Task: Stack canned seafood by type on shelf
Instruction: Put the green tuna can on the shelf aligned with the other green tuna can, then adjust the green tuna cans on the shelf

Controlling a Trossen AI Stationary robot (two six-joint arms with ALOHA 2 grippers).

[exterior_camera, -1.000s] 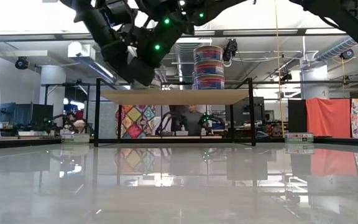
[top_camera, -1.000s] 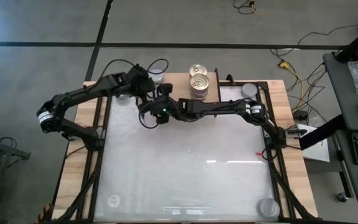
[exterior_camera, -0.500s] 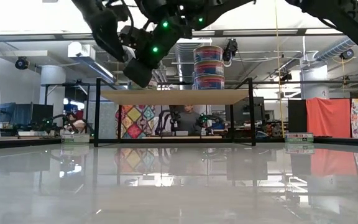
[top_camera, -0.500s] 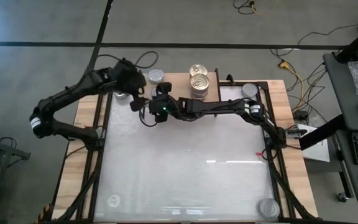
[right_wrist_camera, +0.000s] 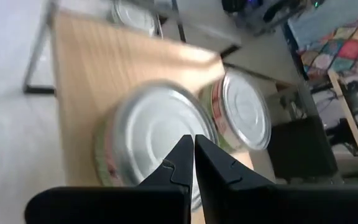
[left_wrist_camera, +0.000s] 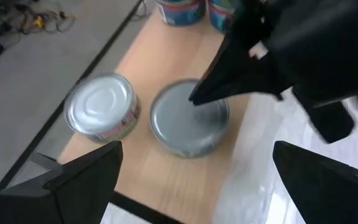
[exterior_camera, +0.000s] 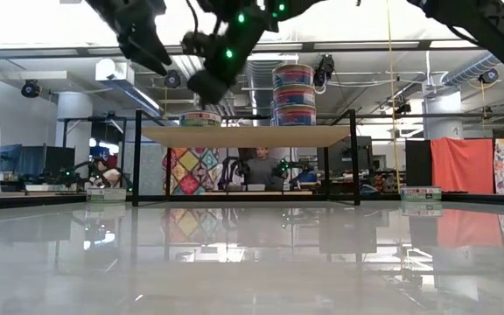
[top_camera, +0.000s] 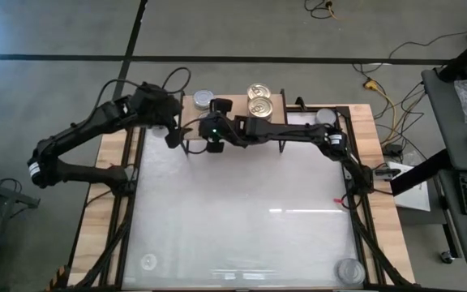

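Shelf, gold-lidded tins stacked (silver tin beside)

One desk. One shelf at its 12 o'clock edge.

Two gold-lidded stacks toward 1 o'clock on the shelf, one right behind the other. From desk level only one stack face to count, three tins high.

Two silver-lidded tins side by side toward 11 o'clock on the shelf, each a single layer.

Four more grey rounds on the desk, at the 1, 5, 7 and 11 o'clock corners; tins or not, cannot tell.

Two arms, two grippers: left gripper, right gripper.

One person in the room behind.
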